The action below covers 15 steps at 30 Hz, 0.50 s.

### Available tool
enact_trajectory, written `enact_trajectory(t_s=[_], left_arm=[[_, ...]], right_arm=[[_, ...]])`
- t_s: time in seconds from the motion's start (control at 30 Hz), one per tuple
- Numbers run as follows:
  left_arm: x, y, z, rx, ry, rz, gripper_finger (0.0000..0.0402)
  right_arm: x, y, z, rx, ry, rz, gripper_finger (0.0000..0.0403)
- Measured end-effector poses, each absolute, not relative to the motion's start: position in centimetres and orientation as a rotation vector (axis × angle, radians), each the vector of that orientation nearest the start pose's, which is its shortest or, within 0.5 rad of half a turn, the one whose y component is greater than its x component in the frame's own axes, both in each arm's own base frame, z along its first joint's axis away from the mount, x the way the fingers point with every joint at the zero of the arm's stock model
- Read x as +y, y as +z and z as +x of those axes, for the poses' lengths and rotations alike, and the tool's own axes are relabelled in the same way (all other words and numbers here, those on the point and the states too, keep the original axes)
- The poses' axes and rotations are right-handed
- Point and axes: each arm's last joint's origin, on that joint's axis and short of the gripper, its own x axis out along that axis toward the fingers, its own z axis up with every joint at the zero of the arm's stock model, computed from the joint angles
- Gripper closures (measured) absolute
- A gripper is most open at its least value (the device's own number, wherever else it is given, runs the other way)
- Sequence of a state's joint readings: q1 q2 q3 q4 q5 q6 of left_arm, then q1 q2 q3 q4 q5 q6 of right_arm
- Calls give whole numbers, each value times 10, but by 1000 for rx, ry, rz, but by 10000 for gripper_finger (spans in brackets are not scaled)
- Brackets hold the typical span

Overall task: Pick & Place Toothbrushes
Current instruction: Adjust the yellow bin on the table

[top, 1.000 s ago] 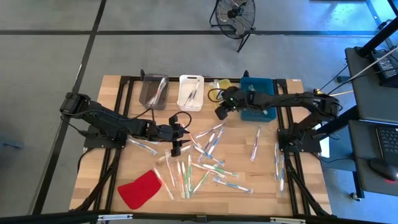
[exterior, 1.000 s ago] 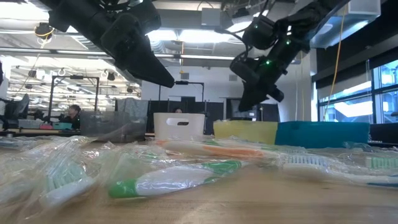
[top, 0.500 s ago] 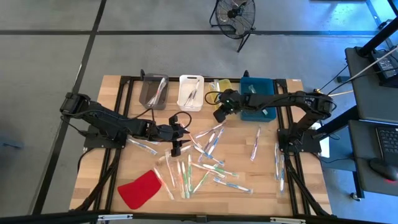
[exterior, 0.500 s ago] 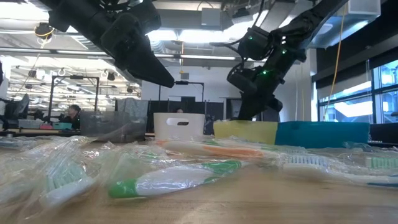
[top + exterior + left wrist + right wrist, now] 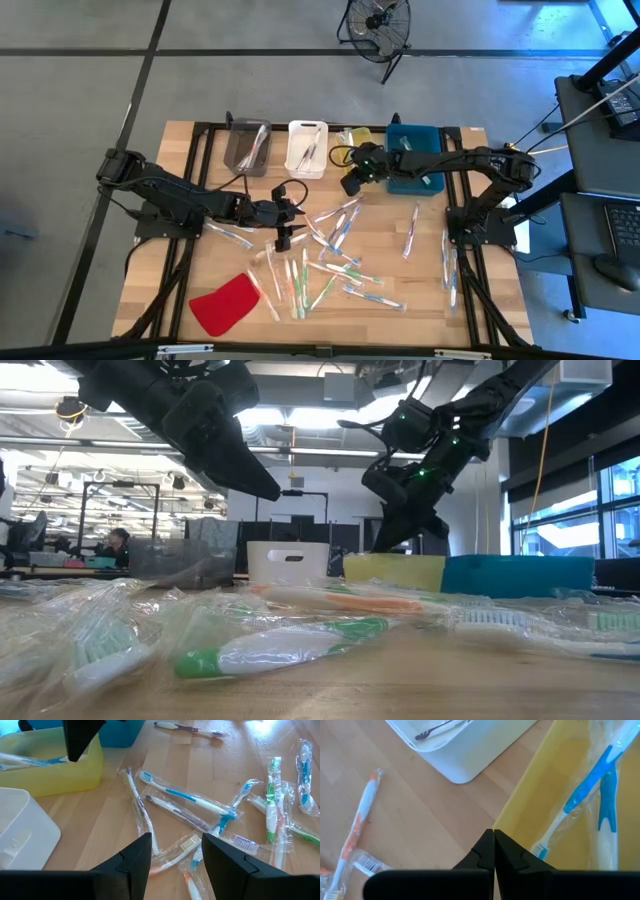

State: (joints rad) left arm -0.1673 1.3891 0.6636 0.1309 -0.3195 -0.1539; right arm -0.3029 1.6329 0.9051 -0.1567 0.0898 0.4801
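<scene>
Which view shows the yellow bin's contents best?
Right wrist view: it looks straight into the yellow bin, showing blue wrapped toothbrushes. Left wrist catches one corner, high view is mostly blocked by the right gripper, low view shows only the outer wall.

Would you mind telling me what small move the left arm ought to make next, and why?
Probably lower the left end effector straight down. Its fingers stand open and empty above the loose pile of plastic-wrapped toothbrushes on the wooden table, and several lie right under it. The right end effector is shut and empty by the yellow plastic bin, so it seems out of the way.
</scene>
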Motion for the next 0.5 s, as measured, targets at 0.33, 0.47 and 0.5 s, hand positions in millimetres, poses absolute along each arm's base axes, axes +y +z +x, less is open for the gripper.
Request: enact_trajectory(t_s=[0.33, 0.47, 0.5], left_arm=[[-37, 192, 272, 564, 192, -6, 233], [-37, 192, 272, 564, 191, -5, 233], [-37, 192, 272, 564, 192, -6, 233]], right_arm=[[-100, 173, 303, 786, -636, 525, 401], [-97, 172, 304, 796, -627, 524, 401], [-96, 170, 305, 796, -623, 523, 401]])
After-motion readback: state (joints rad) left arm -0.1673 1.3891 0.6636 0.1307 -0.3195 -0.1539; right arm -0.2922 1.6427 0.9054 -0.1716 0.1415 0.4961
